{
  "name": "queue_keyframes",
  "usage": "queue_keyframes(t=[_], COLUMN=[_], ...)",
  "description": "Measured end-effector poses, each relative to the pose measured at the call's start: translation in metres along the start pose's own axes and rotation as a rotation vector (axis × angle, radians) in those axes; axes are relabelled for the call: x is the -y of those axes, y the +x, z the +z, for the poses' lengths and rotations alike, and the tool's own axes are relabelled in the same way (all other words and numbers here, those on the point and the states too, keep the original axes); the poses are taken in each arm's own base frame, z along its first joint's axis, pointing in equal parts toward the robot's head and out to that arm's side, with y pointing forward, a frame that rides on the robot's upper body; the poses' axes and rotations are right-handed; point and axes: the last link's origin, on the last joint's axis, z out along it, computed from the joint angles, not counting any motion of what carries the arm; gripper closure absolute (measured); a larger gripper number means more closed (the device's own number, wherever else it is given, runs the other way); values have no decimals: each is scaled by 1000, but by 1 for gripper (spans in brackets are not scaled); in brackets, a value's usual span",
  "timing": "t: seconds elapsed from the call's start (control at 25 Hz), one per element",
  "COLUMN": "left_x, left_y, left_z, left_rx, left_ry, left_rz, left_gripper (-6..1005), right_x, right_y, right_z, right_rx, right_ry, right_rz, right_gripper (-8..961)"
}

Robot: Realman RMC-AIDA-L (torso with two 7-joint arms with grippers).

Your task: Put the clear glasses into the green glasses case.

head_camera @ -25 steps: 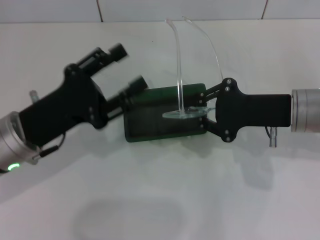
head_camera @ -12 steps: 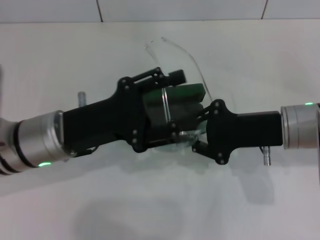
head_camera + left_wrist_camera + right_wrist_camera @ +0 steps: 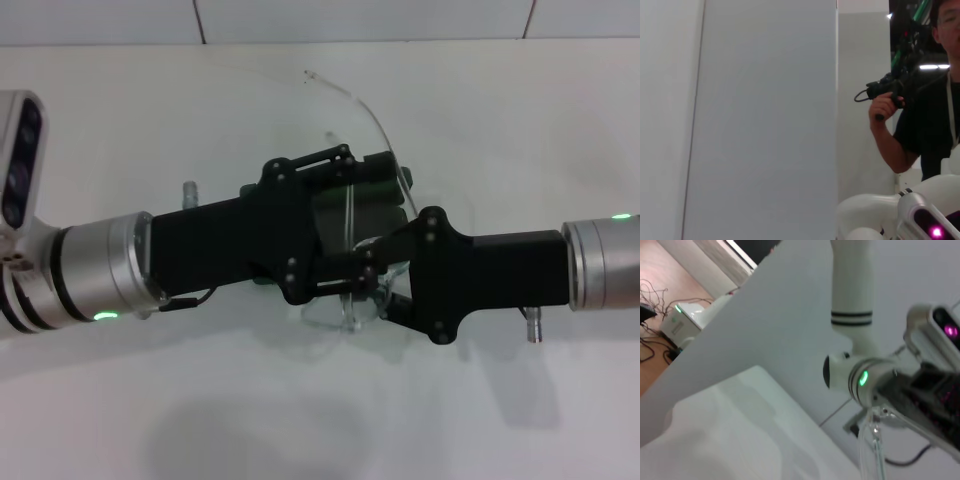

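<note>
On the white worktop (image 3: 500, 400) both arms meet over the case (image 3: 385, 185), of which only a green sliver shows behind the left hand (image 3: 345, 235); whether its lid is open cannot be told. The left hand reaches in from the left — apparently to steady the case — with its fingers open. The right hand (image 3: 375, 285) grips the glasses (image 3: 345, 310) at the lens, arms arching away, presumably to lower them into the case.

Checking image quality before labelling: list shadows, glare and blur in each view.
Head view: soft shadows under both grippers on the white table; the clear plastic glasses are faint, and the dark green hard case is mostly hidden. Left wrist view: even light, the background person is dim. Right wrist view: soft focus throughout.
</note>
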Motion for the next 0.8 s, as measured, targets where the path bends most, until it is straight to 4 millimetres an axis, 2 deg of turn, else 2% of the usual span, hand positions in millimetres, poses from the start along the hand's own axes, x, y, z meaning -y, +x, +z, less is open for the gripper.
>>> queue_keyframes(t=[0.8], left_x=[14], left_y=[2], left_z=[12], left_rx=[94], left_ry=[-43], left_rz=[-239], left_gripper=[274], right_x=[-7], right_y=[-13], right_z=[-6], right_rx=[71], right_ry=[60], right_rz=[-112], right_gripper=[833])
